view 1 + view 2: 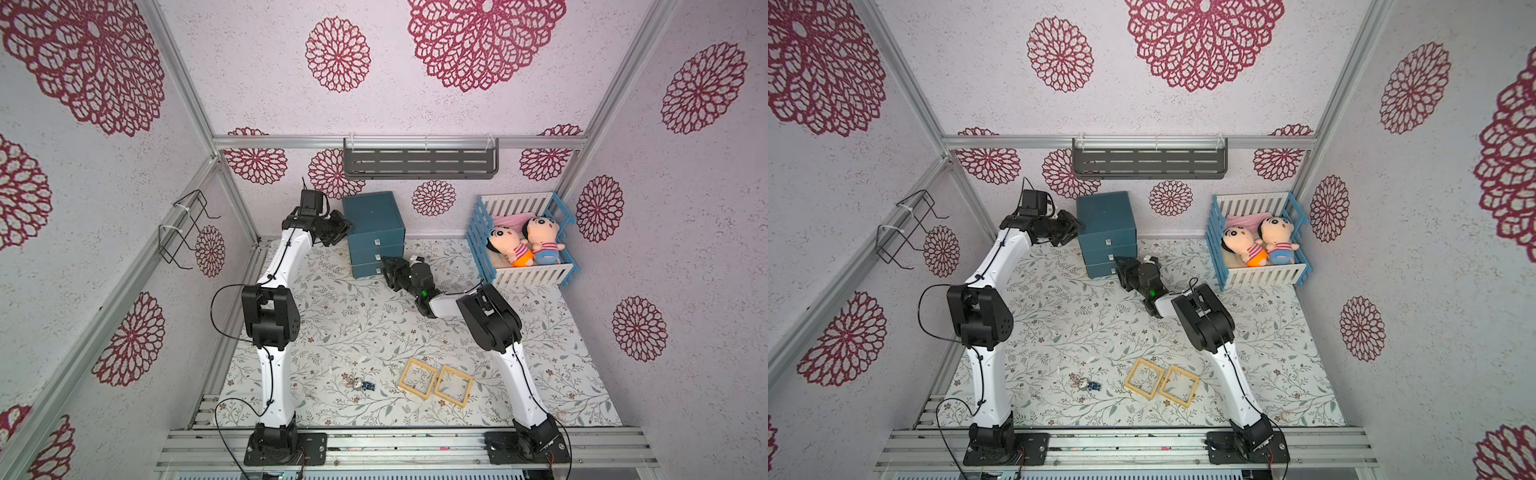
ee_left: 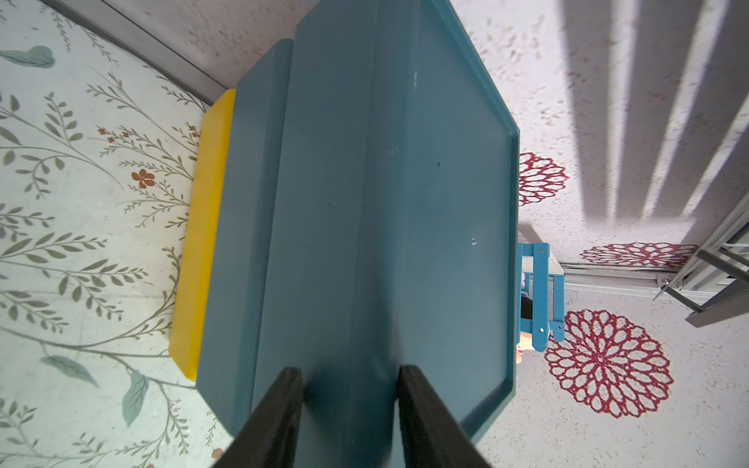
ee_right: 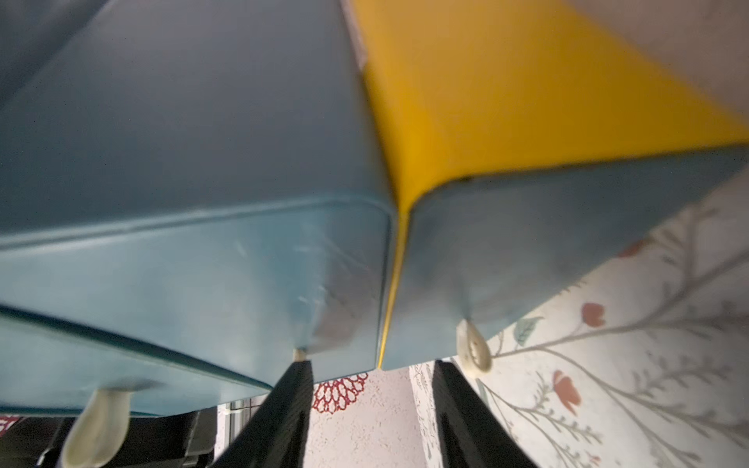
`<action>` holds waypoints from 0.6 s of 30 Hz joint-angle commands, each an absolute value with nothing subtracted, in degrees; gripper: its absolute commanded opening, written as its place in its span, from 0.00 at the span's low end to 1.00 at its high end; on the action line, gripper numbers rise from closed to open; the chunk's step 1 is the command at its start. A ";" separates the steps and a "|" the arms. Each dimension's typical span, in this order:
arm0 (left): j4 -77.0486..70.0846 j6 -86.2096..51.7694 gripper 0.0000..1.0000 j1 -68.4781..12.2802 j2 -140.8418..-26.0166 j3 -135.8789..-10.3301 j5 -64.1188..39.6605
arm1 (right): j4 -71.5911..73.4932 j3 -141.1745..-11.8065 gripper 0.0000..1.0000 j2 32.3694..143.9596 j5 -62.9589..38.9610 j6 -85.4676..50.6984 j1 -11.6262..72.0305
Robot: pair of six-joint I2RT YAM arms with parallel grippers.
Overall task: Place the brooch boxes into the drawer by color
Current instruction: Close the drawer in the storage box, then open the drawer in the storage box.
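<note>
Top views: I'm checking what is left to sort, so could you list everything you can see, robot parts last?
brooch boxes: two, yellow-tan, side by side on the near part of the cloth
chest of drawers: one, dark teal, at the back wall
trinket: one, grey and blue, near the boxes, toward the left arm's base
crib: one, blue and white, back corner on the right arm's side
dolls: two, peach-faced, lying in the crib
shelf: one, dark grey, on the back wall
wire rack: one, black, on the side wall
cloth: one, white with leaf print, over the table
left gripper: black, at the chest's side, jaws apart
right gripper: black, at the lower drawer fronts, jaws apart
</note>
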State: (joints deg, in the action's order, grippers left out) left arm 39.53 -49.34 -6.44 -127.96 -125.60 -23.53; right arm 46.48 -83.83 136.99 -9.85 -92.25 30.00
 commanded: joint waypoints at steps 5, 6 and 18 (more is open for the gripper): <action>40.53 -48.87 0.44 -6.82 -130.42 -125.20 -23.37 | 52.69 -75.68 0.60 127.65 -9.39 -91.43 29.77; 40.54 -48.84 0.44 -6.85 -130.35 -125.24 -23.38 | 52.90 -74.34 0.60 127.45 -9.56 -91.38 29.72; 40.71 -48.86 0.44 -6.77 -130.46 -125.55 -23.65 | 50.20 -77.73 0.54 133.34 -11.43 -90.09 29.85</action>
State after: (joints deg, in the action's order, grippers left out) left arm 39.53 -49.32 -6.44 -127.96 -125.60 -23.57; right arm 49.93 -74.83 131.74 -10.37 -91.66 30.00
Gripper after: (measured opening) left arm 0.439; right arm 0.556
